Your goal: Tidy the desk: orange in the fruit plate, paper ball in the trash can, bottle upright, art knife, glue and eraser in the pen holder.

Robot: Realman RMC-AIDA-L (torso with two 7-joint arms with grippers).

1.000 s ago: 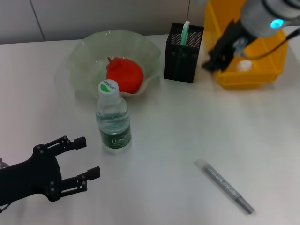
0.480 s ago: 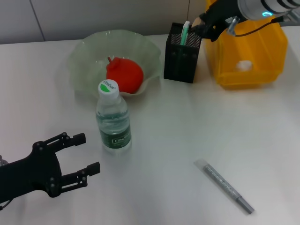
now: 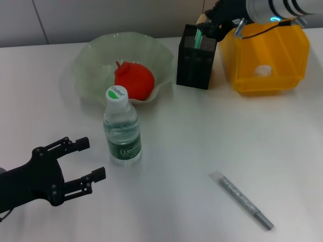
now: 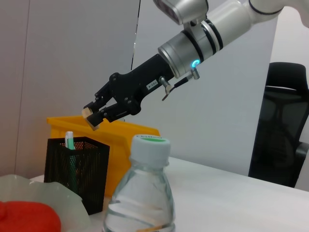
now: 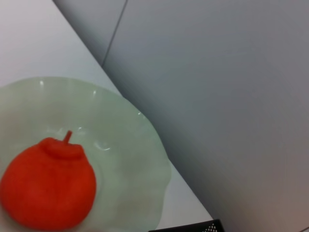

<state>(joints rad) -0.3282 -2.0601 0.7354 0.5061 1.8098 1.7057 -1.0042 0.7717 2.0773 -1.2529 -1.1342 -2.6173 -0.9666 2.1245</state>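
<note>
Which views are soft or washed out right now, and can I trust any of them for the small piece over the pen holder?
Head view: evenly lit, table pale, faint shadows; the right gripper at the top edge over the pen holder looks slightly smeared. Left wrist view: the bottle up close is soft, but the eraser between the jaws reads clearly. Right wrist view: the orange and plate are soft; no pen holder opening visible.

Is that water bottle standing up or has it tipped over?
Upright. The water bottle stands on its base on the table, its green-and-white cap pointing up.
</note>
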